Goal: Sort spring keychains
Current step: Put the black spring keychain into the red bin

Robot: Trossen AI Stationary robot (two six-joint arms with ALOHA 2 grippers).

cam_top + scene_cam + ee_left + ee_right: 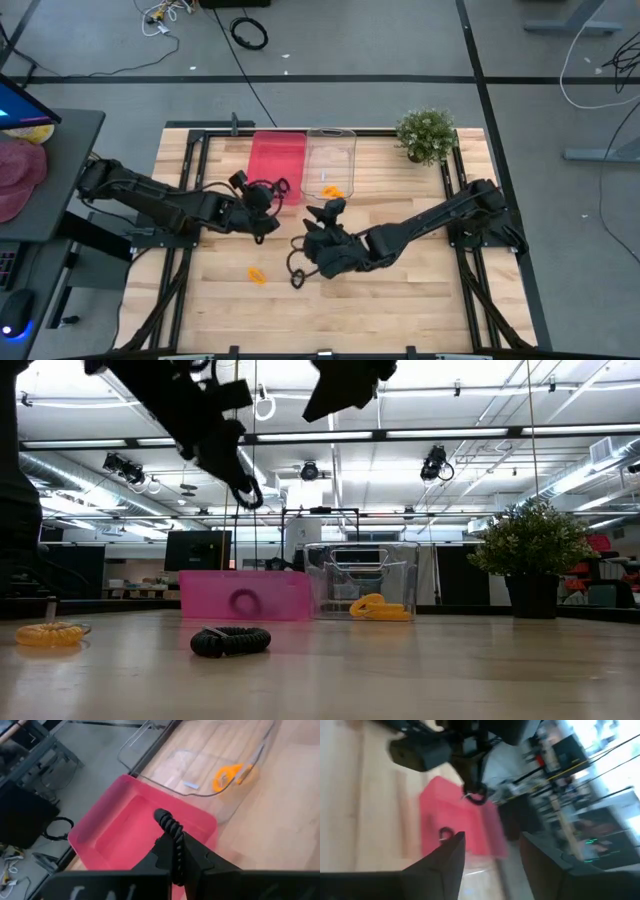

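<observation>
Two bins sit side by side at the far edge of the table (420, 290): a pink bin (276, 160) and a clear bin (331, 160), with a potted plant (427, 134) toward the far right corner. The left gripper (172, 851) hangs over the pink bin's near rim, its fingers pinched narrow on a black spring keychain (169, 824) that dangles above the pink floor. The right gripper (490, 857) stands near the middle of the table with its fingers partly open and nothing between them. One orange spring keychain (331, 190) lies inside the clear bin. Another black keychain (231, 641) lies on the wood near the table's middle, and a second orange keychain (257, 273) rests about level with it, left of centre.

Judging by the pose, the step in hand is dropping the black coil into the pink bin. To do it well, the left gripper should be well inside the rim before releasing, since a springy loop can catch on a finger or bounce off the wall; a low, centred release looks safest.

No brand, label or legible writing shows on the bins, the keychains or the table.
</observation>
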